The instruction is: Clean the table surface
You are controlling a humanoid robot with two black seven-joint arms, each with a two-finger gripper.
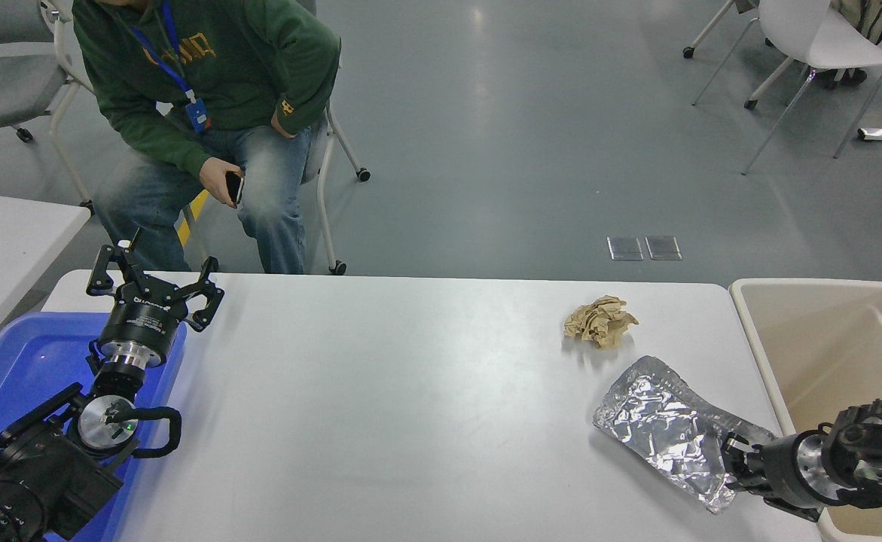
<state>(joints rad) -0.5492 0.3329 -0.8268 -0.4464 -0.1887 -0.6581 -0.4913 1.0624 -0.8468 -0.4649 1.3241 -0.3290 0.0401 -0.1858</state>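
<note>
The table surface (410, 399) is a wide glossy white top. On its right side lies a crumpled silver foil bag (670, 429), and my right gripper (734, 461) is shut on the bag's near right end, close to the table's right edge. A crumpled brown paper ball (600, 321) rests just beyond the bag. My left gripper (156, 290) is parked open over the far left of the table, above the tray's corner.
A beige bin (825, 339) stands against the table's right edge. A blue plastic tray (26, 361) sits at the left under my left arm. A seated person in a green hoodie holds a phone (234, 188) beyond the far edge.
</note>
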